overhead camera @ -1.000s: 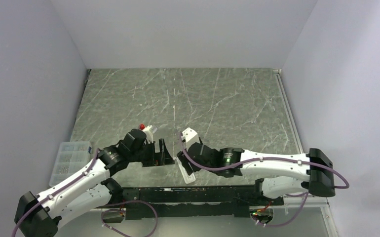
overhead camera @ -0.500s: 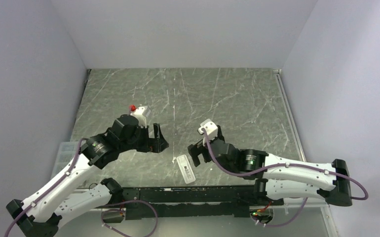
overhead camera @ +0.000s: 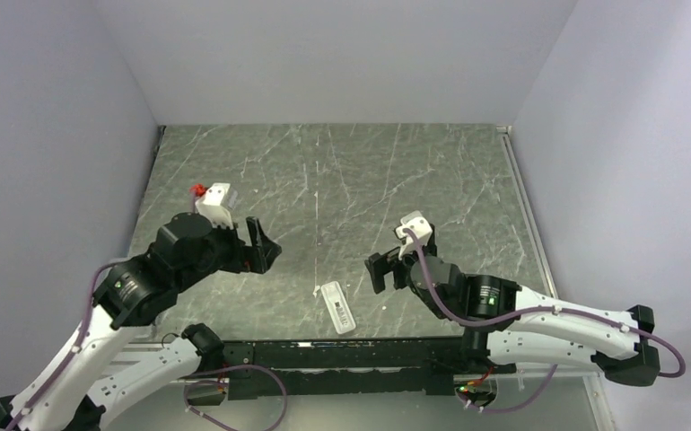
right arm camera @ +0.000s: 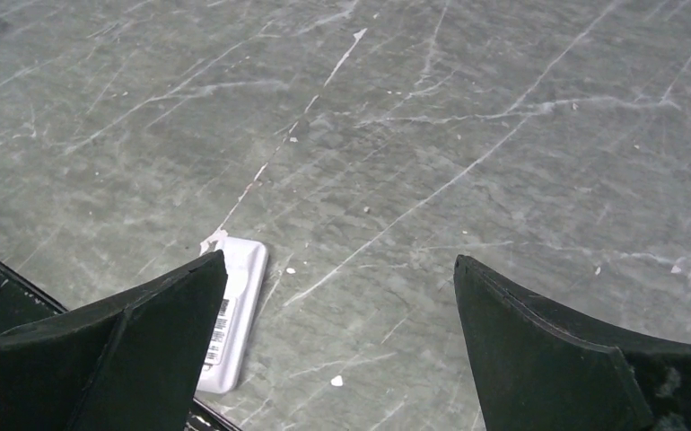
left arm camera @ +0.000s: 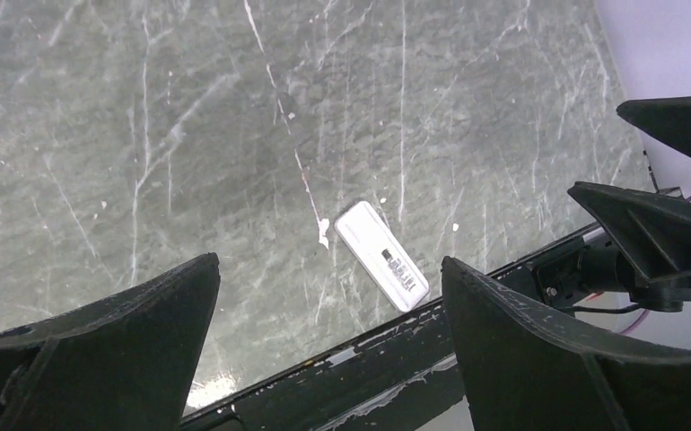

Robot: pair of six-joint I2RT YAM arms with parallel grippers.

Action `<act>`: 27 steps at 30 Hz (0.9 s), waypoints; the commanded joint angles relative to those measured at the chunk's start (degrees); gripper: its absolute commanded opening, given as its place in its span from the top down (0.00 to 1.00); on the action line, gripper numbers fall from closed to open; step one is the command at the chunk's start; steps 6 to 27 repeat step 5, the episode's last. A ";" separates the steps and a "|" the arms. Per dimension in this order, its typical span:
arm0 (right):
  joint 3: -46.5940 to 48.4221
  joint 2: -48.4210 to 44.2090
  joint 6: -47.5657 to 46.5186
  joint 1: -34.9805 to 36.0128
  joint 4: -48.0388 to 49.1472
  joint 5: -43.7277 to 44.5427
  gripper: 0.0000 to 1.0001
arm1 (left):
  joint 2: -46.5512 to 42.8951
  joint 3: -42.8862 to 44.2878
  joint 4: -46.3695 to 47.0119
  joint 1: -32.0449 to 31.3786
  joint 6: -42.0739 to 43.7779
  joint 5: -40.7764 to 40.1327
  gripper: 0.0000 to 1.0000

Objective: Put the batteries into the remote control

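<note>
While remote control (overhead camera: 337, 307) lies on table (overhead camera: 414, 180), my left gripper (overhead camera: 266, 248) hangs at its 10 o'clock, right gripper (overhead camera: 380, 272) at 2 o'clock; both wide open, empty.

top cam: you look down from high behind the arm bases, whole counter (overhead camera: 369, 180) in frame | left wrist cam: nearer, tilted down past left claw (left arm camera: 328, 265) toward the near edge | right wrist cam: nearest, low behind right claw (right arm camera: 339, 259) | shared: you get the remote control (overhead camera: 336, 307) in all three
</note>
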 commanded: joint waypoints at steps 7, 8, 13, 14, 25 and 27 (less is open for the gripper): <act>-0.18 -3.56 0.76 -0.06 -0.85 0.68 0.00 | -1.90 2.28 -1.82 0.27 0.94 -0.78 0.01; -0.18 -3.56 0.76 -0.06 -0.85 0.68 0.00 | -1.90 2.28 -1.82 0.27 0.94 -0.78 0.01; -0.18 -3.56 0.76 -0.06 -0.85 0.68 0.00 | -1.90 2.28 -1.82 0.27 0.94 -0.78 0.01; -0.18 -3.56 0.76 -0.06 -0.85 0.68 0.00 | -1.90 2.28 -1.82 0.27 0.94 -0.78 0.01; -0.18 -3.56 0.76 -0.06 -0.85 0.68 0.00 | -1.90 2.28 -1.82 0.27 0.94 -0.78 0.01; -0.18 -3.56 0.76 -0.06 -0.85 0.68 0.00 | -1.90 2.28 -1.82 0.27 0.94 -0.78 0.01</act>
